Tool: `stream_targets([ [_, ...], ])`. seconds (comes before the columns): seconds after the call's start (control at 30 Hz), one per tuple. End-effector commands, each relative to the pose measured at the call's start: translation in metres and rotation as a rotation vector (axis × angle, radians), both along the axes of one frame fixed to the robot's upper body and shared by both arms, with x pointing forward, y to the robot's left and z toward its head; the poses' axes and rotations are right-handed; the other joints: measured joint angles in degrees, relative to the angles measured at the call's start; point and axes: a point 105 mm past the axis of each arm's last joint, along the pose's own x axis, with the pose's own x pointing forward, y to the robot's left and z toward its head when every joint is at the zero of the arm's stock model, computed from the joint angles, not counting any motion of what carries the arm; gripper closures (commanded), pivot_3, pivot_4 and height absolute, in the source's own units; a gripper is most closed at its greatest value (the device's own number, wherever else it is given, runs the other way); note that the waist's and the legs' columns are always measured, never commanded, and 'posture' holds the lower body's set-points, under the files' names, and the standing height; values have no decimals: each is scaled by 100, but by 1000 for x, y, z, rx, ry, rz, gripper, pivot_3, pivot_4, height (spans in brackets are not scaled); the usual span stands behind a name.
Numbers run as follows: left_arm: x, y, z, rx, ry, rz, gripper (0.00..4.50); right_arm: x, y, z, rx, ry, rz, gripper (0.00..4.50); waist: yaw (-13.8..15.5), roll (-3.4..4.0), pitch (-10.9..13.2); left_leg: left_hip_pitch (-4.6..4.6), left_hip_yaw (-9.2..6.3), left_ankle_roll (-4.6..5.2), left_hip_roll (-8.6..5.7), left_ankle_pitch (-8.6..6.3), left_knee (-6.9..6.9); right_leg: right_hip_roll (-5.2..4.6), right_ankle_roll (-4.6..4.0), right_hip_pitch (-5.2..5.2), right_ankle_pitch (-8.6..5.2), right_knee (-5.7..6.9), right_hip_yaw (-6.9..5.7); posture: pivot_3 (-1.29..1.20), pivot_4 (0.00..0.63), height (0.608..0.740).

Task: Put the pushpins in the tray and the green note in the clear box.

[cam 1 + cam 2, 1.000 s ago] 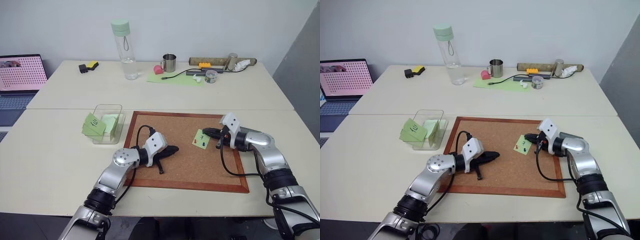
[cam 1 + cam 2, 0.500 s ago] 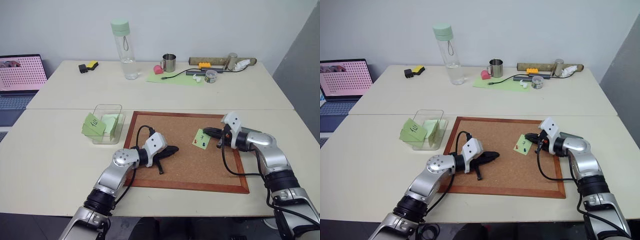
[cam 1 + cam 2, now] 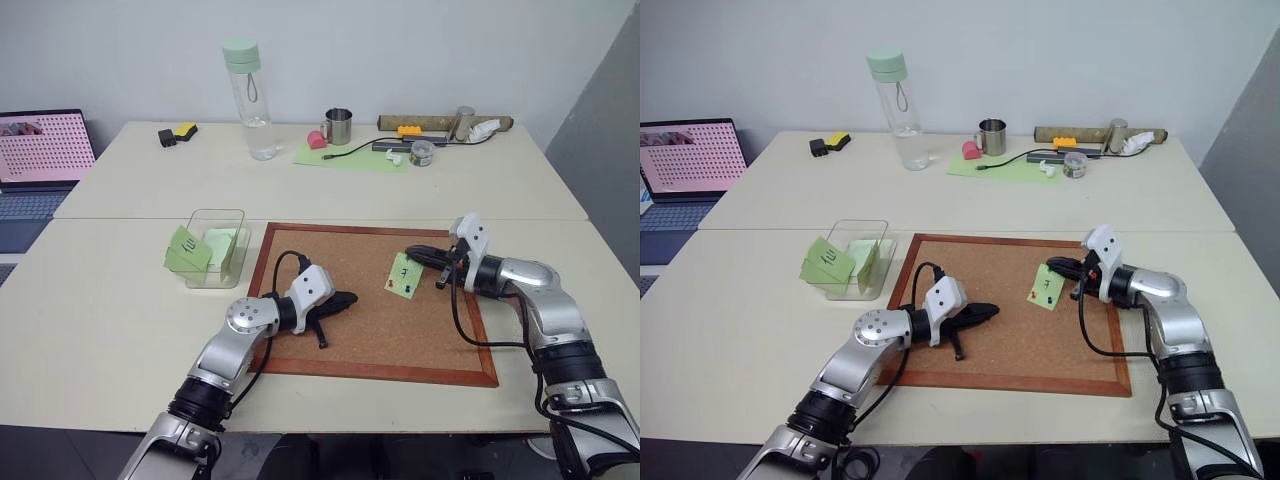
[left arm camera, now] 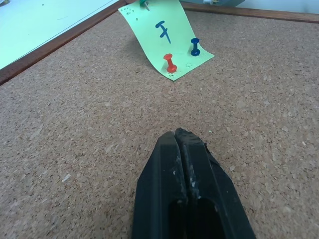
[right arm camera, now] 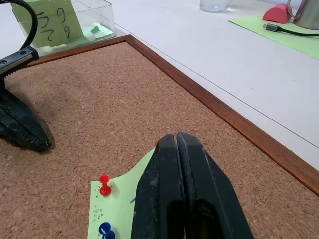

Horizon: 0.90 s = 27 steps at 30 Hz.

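The green note [image 3: 403, 276] with its dark "7" mark lies on the corkboard [image 3: 370, 372]. A red pushpin [image 4: 170, 62] and a blue one [image 4: 195, 47] stick in its near edge. A green pushpin [image 4: 144, 4] sits at its far corner. My right gripper [image 3: 412, 251] is shut at that far corner, which curls up off the board with it. My left gripper [image 3: 352, 297] rests shut and empty on the cork, left of the note. The clear box [image 3: 215, 245] stands left of the board and holds scribbled green notes. The tray is out of view.
A tall water bottle [image 3: 247, 98], a metal mug [image 3: 338, 125] and a pale-green mat [image 3: 350, 157] with small clutter stand at the table's far side. A laptop [image 3: 40, 148] is at the far left. Black cables trail from both wrists over the board.
My right gripper has risen a little, and the note's far edge has lifted with it. The left gripper has not moved.
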Motion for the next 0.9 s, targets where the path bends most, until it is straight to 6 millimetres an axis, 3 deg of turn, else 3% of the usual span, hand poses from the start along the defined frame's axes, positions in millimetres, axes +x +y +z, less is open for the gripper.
stream_targets([
  [0.03,-6,6,-31,73,92,20,4500,-3,-8,28,31,-73,-2,4471,1,2,-1,0,0,0,0,0,0,0,0,0,0,0,0,0,150,740],
  [0.2,-6,4,-32,73,93,18,4500,-6,-14,33,38,-74,-17,4471,2,2,-3,2,0,0,0,0,0,0,0,3,0,-1,0,0,150,740],
  [0.47,-6,3,-32,68,93,21,4500,-15,-44,35,-9,-67,-99,4471,22,7,-7,1,0,2,-2,-1,1,-2,1,6,0,-4,0,0,150,740],
  [0.73,-5,3,-30,70,91,17,4500,-37,-10,21,-110,-43,39,4471,14,12,-11,4,-1,2,-1,-1,0,-1,1,9,-1,-2,-1,0,150,740],
  [0.9,-5,3,-30,67,88,22,4500,-45,0,14,-162,-18,71,3613,21,11,-12,3,-3,2,-2,-1,1,-1,2,10,-1,-3,-2,0,150,740],
])
